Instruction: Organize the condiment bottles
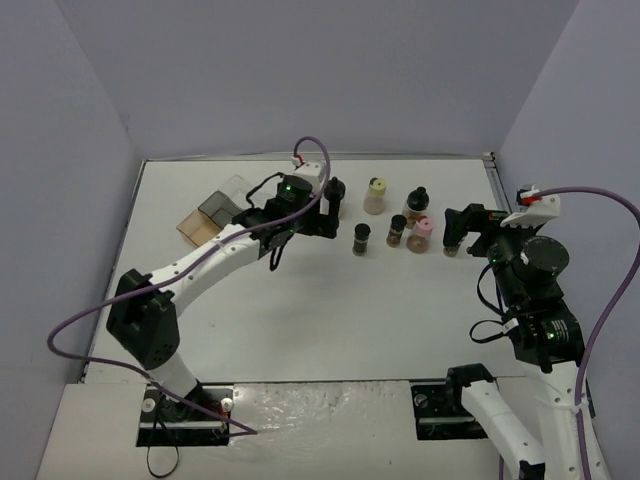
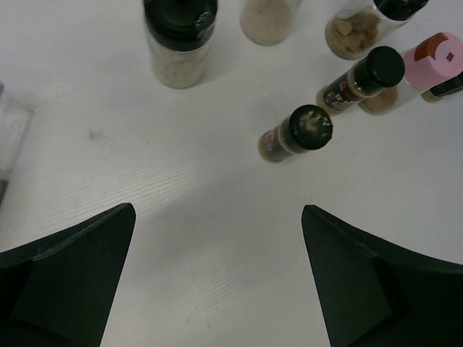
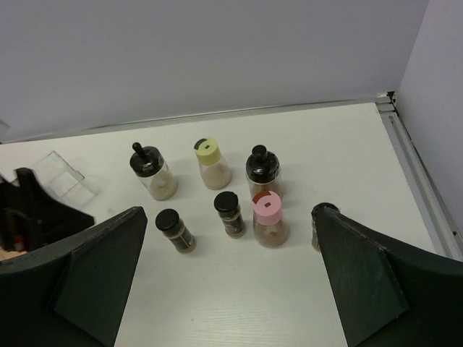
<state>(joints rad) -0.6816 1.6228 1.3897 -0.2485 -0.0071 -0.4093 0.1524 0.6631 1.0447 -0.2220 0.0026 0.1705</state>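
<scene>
Seven small jars stand in a cluster at the back right of the table. My left gripper (image 1: 330,212) is open and empty, hovering by the left round black-capped jar (image 1: 333,195), which shows ahead in the left wrist view (image 2: 179,40). A slim black-capped jar (image 2: 295,134) lies ahead right of it. The yellow-green-capped jar (image 1: 375,195), second round jar (image 1: 417,203), two slim jars (image 1: 361,238) (image 1: 397,230) and pink-capped jar (image 1: 421,235) stand further right. My right gripper (image 1: 466,228) is open and empty beside the rightmost slim jar (image 1: 455,240), which is half hidden behind its finger (image 3: 318,224).
The stepped clear-and-amber tray (image 1: 212,215) sits at the back left, partly behind my left arm. A raised rail (image 3: 416,173) runs along the table's right edge. Purple-grey walls close the back and sides.
</scene>
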